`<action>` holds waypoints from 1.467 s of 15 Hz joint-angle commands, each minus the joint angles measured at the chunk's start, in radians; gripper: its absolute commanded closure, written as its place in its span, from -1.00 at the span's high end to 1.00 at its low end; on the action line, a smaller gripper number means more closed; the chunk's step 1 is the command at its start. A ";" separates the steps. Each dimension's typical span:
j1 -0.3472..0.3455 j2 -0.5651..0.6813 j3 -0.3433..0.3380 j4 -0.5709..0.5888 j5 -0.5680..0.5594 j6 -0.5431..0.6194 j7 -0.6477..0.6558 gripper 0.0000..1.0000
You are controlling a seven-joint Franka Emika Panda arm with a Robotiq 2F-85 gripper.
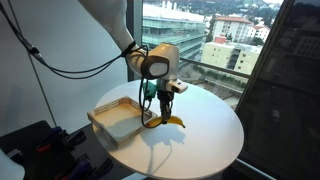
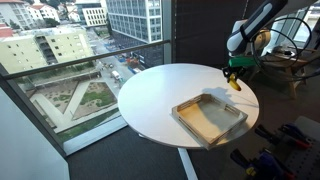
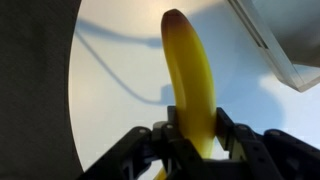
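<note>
The pincer (image 3: 190, 138) is closed on the middle of a banana (image 3: 192, 70), which hangs over the white round desk (image 3: 120, 100), just beside the wooden tray (image 3: 285, 45). Held only around its middle, the fruit may swing, slip out, or knock the tray's rim.

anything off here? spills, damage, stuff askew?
Nothing stands out. The gripper is shut on a banana over the round table, beside the wooden tray. The tray lies flat near the table's edge; no spill or damage shows.
</note>
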State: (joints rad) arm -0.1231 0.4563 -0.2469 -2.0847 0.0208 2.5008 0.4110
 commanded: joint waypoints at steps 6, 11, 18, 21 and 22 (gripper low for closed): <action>-0.023 0.066 0.002 0.029 0.048 0.012 -0.013 -0.70; -0.038 0.100 -0.001 0.044 0.054 0.010 -0.015 -0.70; -0.050 0.144 -0.006 0.068 0.053 0.012 -0.015 -0.70; -0.050 0.162 -0.007 0.074 0.054 0.014 -0.015 -0.65; -0.050 0.167 -0.008 0.076 0.054 0.014 -0.015 -0.65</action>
State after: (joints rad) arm -0.1655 0.6022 -0.2532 -2.0358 0.0500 2.5143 0.4109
